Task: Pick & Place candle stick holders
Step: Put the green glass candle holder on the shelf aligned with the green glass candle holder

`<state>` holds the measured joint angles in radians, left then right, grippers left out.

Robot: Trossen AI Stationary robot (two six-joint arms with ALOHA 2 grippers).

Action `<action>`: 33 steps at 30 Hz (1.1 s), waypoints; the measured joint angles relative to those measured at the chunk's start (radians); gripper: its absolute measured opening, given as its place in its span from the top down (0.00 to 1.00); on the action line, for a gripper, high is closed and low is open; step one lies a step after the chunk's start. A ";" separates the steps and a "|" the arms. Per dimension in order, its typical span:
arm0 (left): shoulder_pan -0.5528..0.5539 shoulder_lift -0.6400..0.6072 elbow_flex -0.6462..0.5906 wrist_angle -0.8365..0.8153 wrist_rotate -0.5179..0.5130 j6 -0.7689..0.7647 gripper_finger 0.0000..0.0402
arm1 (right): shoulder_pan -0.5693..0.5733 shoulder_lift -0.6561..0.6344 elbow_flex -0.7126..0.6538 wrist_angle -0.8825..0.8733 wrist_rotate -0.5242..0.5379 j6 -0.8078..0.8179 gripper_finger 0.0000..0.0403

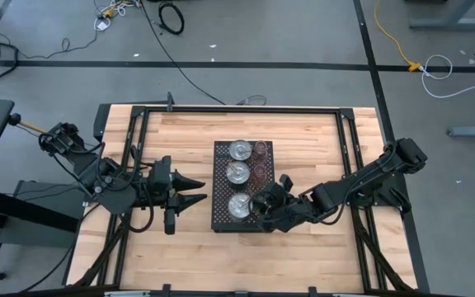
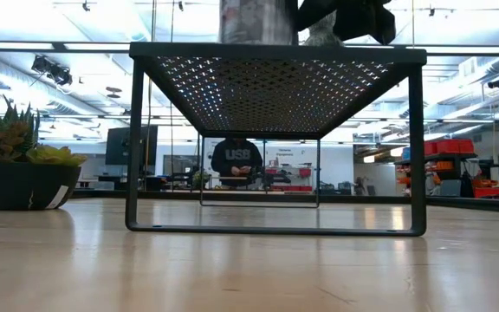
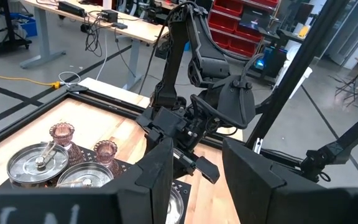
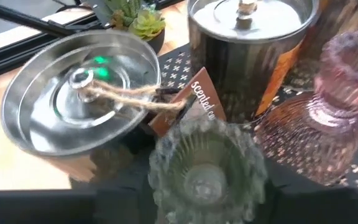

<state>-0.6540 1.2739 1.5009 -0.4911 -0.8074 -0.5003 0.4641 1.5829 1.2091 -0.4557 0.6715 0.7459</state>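
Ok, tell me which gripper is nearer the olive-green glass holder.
Right. The right gripper is at the olive-green holder on the tray; the left gripper waits beside the tray.

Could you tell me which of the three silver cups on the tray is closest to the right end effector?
The silver cup at the tray's near end, beside the right end effector; the other two sit farther back.

High view looks straight down on the whole table [image 1: 180,136]; low view sits at table height, facing level under the tray [image 2: 275,61]; left wrist looks across at the right arm; right wrist is tight over the tray, shared by all
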 joint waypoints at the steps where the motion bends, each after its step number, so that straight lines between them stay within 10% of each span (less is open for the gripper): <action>1: 0.000 0.000 0.000 0.000 0.000 0.000 0.65 | 0.000 0.000 0.000 0.001 -0.010 0.002 0.56; 33: 0.000 0.000 0.000 -0.001 -0.011 0.026 0.65 | 0.000 -0.083 0.000 -0.049 -0.037 -0.033 0.50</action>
<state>-0.6540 1.2743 1.5009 -0.4923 -0.8181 -0.4744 0.4641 1.4999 1.2095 -0.5049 0.6347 0.7128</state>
